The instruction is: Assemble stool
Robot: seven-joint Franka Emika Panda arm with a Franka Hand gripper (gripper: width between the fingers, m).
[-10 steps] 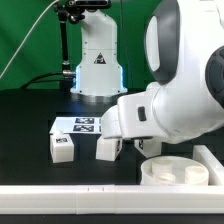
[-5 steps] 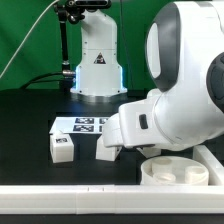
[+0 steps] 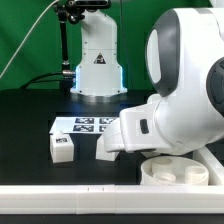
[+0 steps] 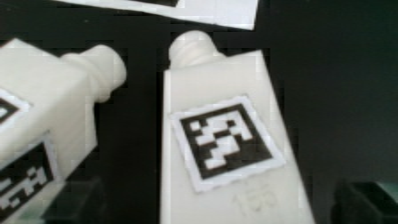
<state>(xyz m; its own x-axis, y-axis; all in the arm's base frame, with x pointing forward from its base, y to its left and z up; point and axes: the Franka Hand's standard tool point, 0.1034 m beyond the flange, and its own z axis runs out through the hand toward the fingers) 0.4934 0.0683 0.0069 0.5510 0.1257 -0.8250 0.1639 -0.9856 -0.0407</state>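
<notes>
Black tabletop [image 3: 30,125] | green curtain [image 3: 25,40] behind | white tagged leg [image 4: 222,130] lying flat | fingers [image 4: 214,212] staying open

Robotics lab. The white base of a robot arm [image 3: 97,62], lit blue at its foot, is mounted at the far side of a black table [image 3: 25,125]. A green backdrop [image 3: 30,30] is hung behind. A marker board [image 3: 84,125] printed with square tags is laid flat on the table.
</notes>
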